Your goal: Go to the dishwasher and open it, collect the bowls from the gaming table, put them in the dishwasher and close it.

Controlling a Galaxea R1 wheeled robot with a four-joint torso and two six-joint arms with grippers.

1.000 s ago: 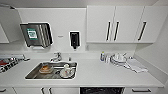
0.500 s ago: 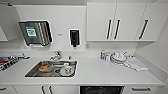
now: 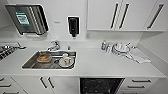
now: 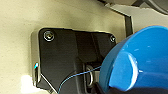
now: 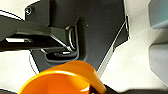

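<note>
Orange bowl (image 5: 67, 80) rim up close, pale floor behind, grey surface alongside

Head camera moved nearer the counter, sink (image 3: 50, 60) higher in view, dark dishwasher (image 3: 101, 85) opening now showing more.

A steel sink (image 3: 30, 65) set in a white counter (image 3: 100, 65) holds an orange dish (image 3: 44, 57) and a white cup (image 3: 65, 59). Behind the sink stands a tap (image 3: 54, 45); above it hang a paper-towel dispenser (image 3: 27, 19) and a black soap dispenser (image 3: 73, 26). Well along the counter from the sink lie stacked white dishes (image 3: 121, 48) and a cloth (image 3: 139, 56).
</note>
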